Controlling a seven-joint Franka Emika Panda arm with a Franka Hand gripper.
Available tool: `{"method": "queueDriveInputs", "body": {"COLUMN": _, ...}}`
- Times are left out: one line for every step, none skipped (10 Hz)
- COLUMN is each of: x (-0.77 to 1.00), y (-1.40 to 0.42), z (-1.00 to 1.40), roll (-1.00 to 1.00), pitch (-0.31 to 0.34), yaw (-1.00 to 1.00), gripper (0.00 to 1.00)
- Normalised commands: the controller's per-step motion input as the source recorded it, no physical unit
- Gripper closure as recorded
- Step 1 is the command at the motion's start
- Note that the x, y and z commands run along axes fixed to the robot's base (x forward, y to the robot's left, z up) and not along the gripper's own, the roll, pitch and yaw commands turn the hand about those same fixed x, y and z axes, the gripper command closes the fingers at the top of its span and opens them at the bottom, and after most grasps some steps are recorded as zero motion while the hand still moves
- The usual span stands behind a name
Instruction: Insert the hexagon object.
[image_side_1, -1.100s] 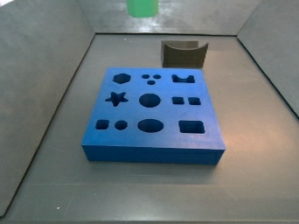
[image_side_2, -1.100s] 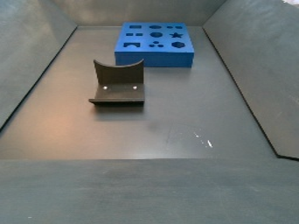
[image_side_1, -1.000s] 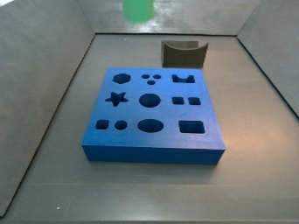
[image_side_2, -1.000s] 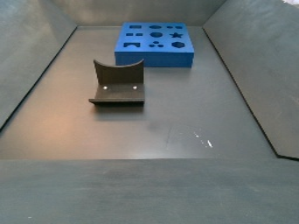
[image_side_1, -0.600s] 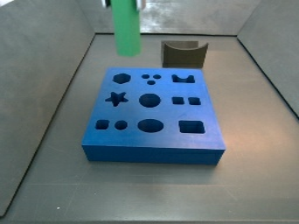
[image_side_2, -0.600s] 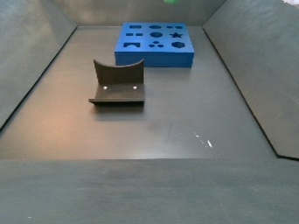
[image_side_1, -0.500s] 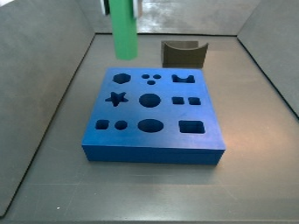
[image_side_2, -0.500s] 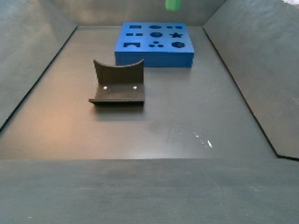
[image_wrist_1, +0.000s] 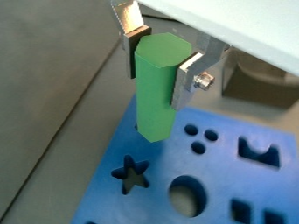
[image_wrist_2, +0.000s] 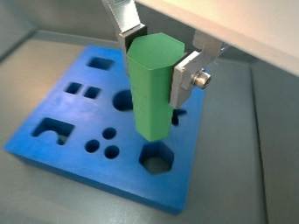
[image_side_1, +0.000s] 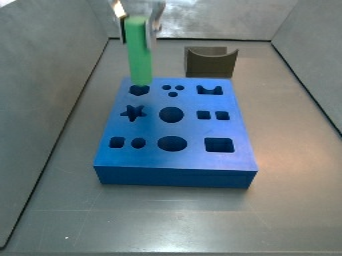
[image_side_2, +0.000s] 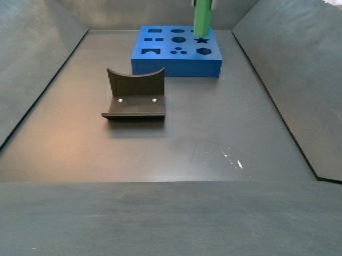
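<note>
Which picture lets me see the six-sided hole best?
A wrist view: the hexagon hole lies open in the blue block, just past the green hexagon object held upright in the gripper. The other wrist view hides it behind the peg. Both side views show it only as a small dark spot, partly hidden by the peg in one and clear of it in the other.

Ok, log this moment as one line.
hand: shut on hexagon object | peg upright above blue block | hexagon hole: empty | not inserted

On my feed I see a dull grey floor (image_side_2: 201, 125) closed in by plain grey walls (image_side_2: 38, 55) that lean outward on each side. A back wall (image_side_1: 221, 15) shuts off the far end in a side view. A small glare spot (image_side_2: 230, 157) shines on the floor's near part.
</note>
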Motion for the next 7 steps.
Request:
{"method": "queueDriveInputs", "body": {"x": -0.05, "y": 0.37, "z": -0.32, "roll": 0.01, "pitch": 0.0, "yaw": -0.35, "gripper": 1.0}}
{"method": "queueDriveInputs", "body": {"x": -0.06, "y": 0.25, "z": -0.29, "roll": 0.08, "pitch": 0.0, "yaw": 0.0, "gripper": 1.0}}
{"method": "queueDriveInputs", "body": {"x": -0.06, "y": 0.12, "z": -0.28, "roll": 0.03, "pitch": -0.031, "yaw": 0.04, "gripper": 1.0}}
{"method": "queueDriveInputs", "body": {"x": -0.04, "y": 0.0, "z": -0.23, "roll": 0.0, "pitch": -0.034, "yaw": 0.13, "gripper": 1.0}}
{"method": "queueDriveInputs", "body": {"x": -0.03, "y": 0.0, "z": -0.25, "roll": 0.0, "pitch": -0.04, "yaw": 0.12, "gripper": 1.0}}
{"method": "queueDriveInputs", "body": {"x": 0.0, "y": 0.0, "z": -0.31, "roll": 0.0, "pitch": -0.017, "yaw": 0.13, "gripper": 1.0}}
{"method": "queueDriveInputs", "body": {"x": 0.05, "y": 0.0, "z": -0.32, "roll": 0.0, "pitch": 0.0, "yaw": 0.13, "gripper": 1.0}}
